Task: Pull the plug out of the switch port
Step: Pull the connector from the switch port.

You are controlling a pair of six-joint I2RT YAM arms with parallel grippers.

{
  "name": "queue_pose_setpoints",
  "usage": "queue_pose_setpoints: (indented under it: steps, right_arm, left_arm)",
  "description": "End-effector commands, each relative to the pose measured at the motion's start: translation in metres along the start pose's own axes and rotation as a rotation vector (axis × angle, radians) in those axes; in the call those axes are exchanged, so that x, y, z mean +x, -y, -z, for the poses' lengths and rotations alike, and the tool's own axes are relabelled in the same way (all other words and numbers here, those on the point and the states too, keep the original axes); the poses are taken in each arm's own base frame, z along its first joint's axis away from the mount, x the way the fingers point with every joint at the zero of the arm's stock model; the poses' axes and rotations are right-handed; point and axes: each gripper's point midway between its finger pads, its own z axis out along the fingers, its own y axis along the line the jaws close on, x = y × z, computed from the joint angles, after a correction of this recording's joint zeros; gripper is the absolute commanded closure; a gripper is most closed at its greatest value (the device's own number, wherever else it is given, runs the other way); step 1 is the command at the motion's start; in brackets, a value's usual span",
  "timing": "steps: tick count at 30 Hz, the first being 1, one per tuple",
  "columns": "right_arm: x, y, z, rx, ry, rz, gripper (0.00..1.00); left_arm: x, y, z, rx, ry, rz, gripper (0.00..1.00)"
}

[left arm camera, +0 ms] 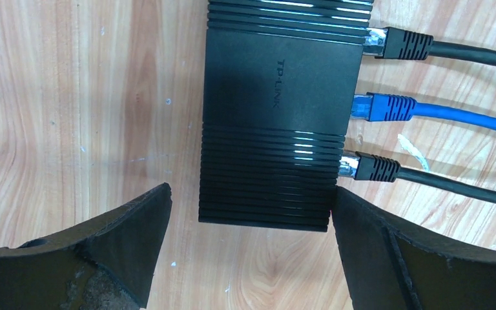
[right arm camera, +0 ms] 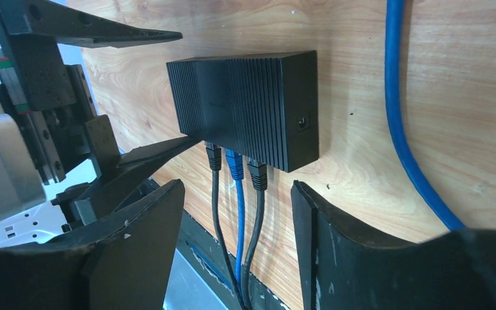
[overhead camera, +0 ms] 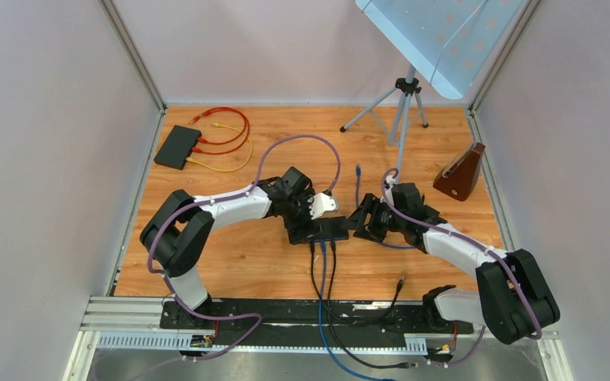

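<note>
Wood-grain tabletop boxed in by plain grey walls; near its centre lies the black switch [overhead camera: 332, 228]. Three plugs enter its 6 o'clock side in the overhead view: a black plug [left arm camera: 403, 44], a blue plug [left arm camera: 387, 106] and a second black plug [left arm camera: 376, 168]. Their cables run off toward the arm bases. Which of the three is meant I cannot tell.

The left gripper [left arm camera: 250, 194], reaching in from 9 o'clock, is spread fully wide and grips nothing. Its fingers flank one end of the switch; whether either touches the casing is unclear. The right gripper [right arm camera: 237, 187] comes from 3 o'clock with jaws parted and empty, the plugs lined up just beyond the gap.

Each plug looks small, light and hard, with a ribbed boot behind a clear tip. That tip likely carries a thin latch tab, springy and easy to snap. The ribbed boot is probably the best place to pinch, squeezing the tab down and drawing straight out toward 6 o'clock. The cable is soft and would only stretch or strain. The switch itself seems light and smooth-based, so it would probably slide unless held down.
</note>
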Motion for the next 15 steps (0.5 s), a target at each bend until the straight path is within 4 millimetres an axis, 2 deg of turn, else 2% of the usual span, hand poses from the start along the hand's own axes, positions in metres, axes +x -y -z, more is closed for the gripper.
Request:
queue_pose_setpoints:
  steps: [1, 7, 15]
  right_arm:
    - [-0.007, -0.021, -0.002, -0.080, 0.012, 0.025, 0.39]
    - [0.000, -0.018, -0.005, -0.103, 0.004, -0.025, 0.40]
    - [0.013, -0.006, -0.012, -0.090, -0.020, -0.121, 0.54]
  left_arm:
    - [-0.014, -0.005, 0.001, -0.010, 0.001, -0.057, 0.00]
    - [-0.013, -0.005, -0.006, -0.002, -0.020, -0.047, 0.02]
    - [-0.009, 0.005, -0.007, 0.037, -0.042, -0.044, 0.20]
